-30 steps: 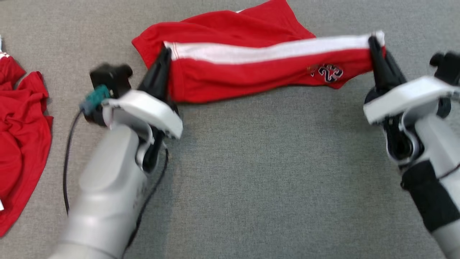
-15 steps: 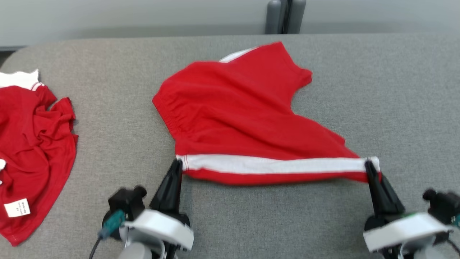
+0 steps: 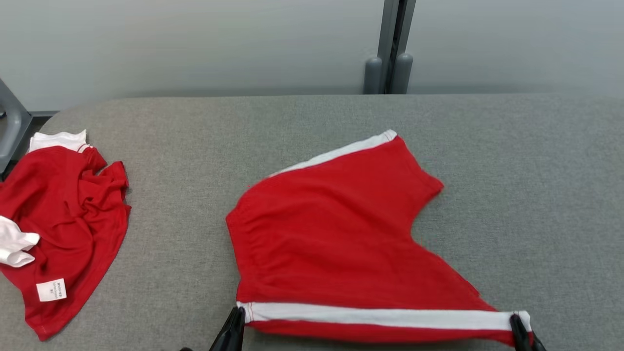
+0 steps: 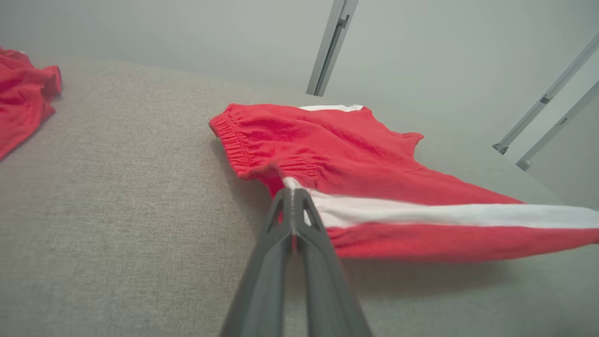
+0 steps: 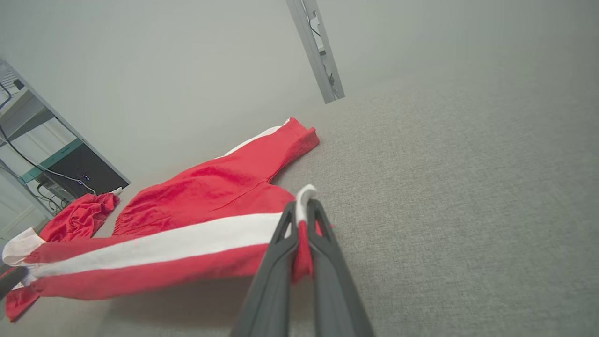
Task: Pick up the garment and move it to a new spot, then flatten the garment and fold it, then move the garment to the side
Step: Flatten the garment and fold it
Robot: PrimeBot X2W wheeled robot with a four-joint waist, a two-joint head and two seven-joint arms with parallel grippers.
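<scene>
Item: red shorts (image 3: 336,243), one pair, with a white stripe (image 3: 380,317) down the side seam.

Nearest: left gripper (image 3: 239,314) and right gripper (image 3: 516,322), dark fingertips at the bottom edge of the head view. Each pair of fingers clamped flat on one end of the striped edge: left gripper (image 4: 292,193) at the waistband corner, right gripper (image 5: 302,208) at the hem corner, with cloth pinched between the fingers. Stripe pulled straight between the two. Held edge raised off the table (image 3: 512,170), with a shadow under it in both wrist views.

Beyond the stripe: body of the shorts spread flat on the grey cloth, at the middle of the table. Gathered elastic waistband (image 3: 235,239) on the robot's left. Crotch notch on the right. Far leg reaching away, edged with a second white stripe.

Well apart, at the left edge: second red garment (image 3: 68,224), crumpled, with white trim and a small white label (image 3: 51,290).

Farthest: rounded table edge, grey post (image 3: 390,53), pale wall.

Change over the last second: head camera tilted upward, so wall and post newly in frame, and wrists and pale forearms gone below the frame. Both grips unchanged. Red flap under the stripe, deep and bearing a printed number a second ago, now a narrow band. Body of the shorts drawn out flatter and broader.
</scene>
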